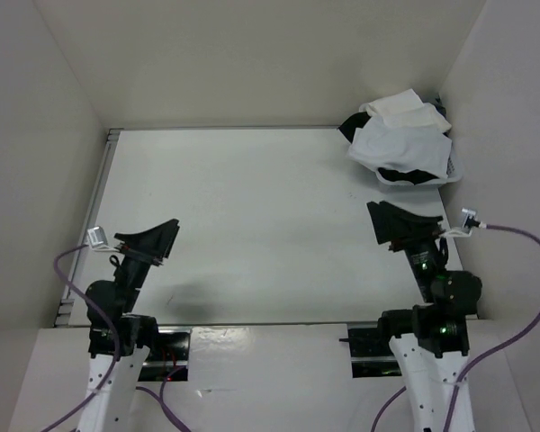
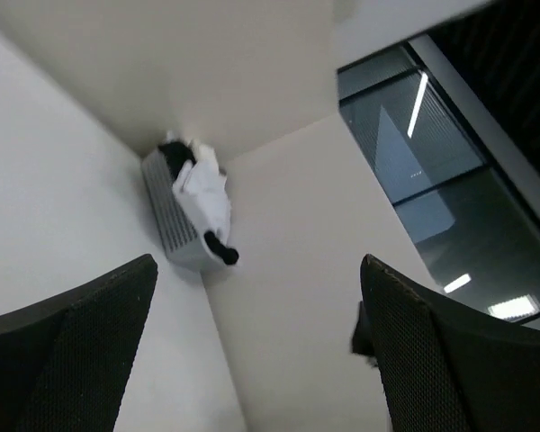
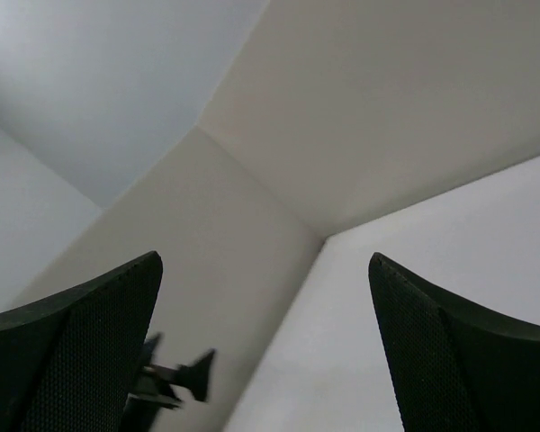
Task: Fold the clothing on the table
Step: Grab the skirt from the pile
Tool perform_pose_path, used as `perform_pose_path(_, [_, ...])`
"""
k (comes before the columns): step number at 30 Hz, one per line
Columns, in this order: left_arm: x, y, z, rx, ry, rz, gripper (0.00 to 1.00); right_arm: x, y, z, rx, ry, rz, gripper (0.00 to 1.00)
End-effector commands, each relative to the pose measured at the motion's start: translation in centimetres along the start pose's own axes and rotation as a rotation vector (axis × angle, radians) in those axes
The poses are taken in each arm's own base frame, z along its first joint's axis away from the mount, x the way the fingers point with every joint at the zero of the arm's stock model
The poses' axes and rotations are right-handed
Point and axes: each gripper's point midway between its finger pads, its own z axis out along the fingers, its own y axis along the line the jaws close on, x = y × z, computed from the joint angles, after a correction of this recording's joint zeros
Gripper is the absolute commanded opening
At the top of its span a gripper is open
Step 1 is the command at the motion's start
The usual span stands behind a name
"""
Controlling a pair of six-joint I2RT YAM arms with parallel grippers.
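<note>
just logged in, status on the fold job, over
Left gripper open, empty. Right gripper open, empty. No garment spread on table; only a heap in the bin, far right corner. Nothing blocking.

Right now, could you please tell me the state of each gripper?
The left gripper is open and holds nothing.
The right gripper is open and holds nothing.

You are looking at plain white walls (image 1: 252, 54) closing in three sides; past one wall's top edge, dark glass panes (image 2: 391, 144) are showing bright strip lights (image 2: 418, 103).
</note>
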Motion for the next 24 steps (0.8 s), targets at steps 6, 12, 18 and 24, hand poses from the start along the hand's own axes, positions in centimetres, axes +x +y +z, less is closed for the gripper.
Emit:
perform_pose_path(6, [-2.8,-10.1,0.6,0.194,-0.08,0.748,0.99,0.1,-3.1,9.1,0.129,0.355,-0.545,0.99])
perform_pose_path(12, [-4.4,-4.1,11.2,-0.17,0.215,0.852,0.99,-0.9,-8.6,15.0,0.438,0.409,-0.506,0.99])
perform_pose_path(18, [-4.3,1.9,15.7,-0.398,0.266,0.838,0.99,0.1,-16.4,19.0,0.915,0.47,-0.756,0.99])
perform_pose_path(24, [-3.2,5.5,16.6,-0.601,0.252,0.933,0.99,-1.5,-19.6,20.5,0.99,0.497,-0.834,0.99])
